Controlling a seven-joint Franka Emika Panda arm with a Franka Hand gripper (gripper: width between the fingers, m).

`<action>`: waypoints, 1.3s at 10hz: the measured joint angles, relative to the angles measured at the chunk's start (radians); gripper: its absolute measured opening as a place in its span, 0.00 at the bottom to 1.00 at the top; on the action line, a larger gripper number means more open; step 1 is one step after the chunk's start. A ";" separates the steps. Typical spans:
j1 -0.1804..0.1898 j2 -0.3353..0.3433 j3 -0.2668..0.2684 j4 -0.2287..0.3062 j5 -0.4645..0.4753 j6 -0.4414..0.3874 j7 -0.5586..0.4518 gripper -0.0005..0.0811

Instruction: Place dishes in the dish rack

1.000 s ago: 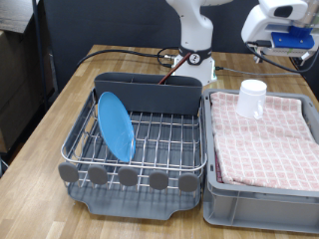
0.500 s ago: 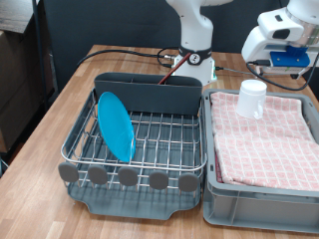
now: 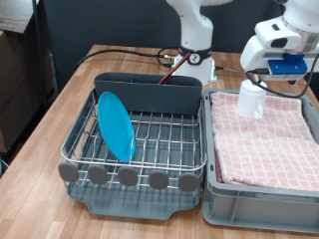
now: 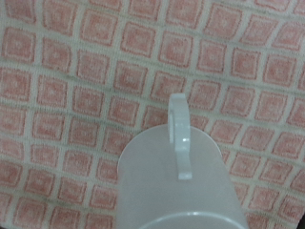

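A small white mug [image 3: 251,98] stands upright on the pink checked cloth in the grey crate; in the wrist view it [image 4: 176,186] shows at the lower centre from above, with its handle [image 4: 179,134] showing. My gripper [image 3: 256,78] hangs just above the mug, apart from it; its fingers do not show in the wrist view. A light-blue plate [image 3: 115,124] stands on edge in the wire dish rack [image 3: 150,139], towards the exterior view's left. The wooden spoon pokes up from the rack's caddy.
The rack's dark grey caddy [image 3: 150,95] stands along its far side, with grey discs [image 3: 128,176] along the near edge. The crate [image 3: 261,189] lined with pink checked cloth [image 3: 264,139] sits at the rack's right. Cables and the arm's base [image 3: 194,60] lie behind.
My gripper has moved down and towards the exterior view's left, closing in over the mug. The mug and the plate have not moved.
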 joint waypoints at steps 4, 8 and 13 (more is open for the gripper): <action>-0.001 0.071 -0.012 -0.012 0.009 0.075 -0.026 0.99; -0.001 0.119 -0.018 -0.016 0.038 0.094 -0.032 0.99; -0.006 0.142 -0.033 -0.040 0.076 0.126 -0.069 0.99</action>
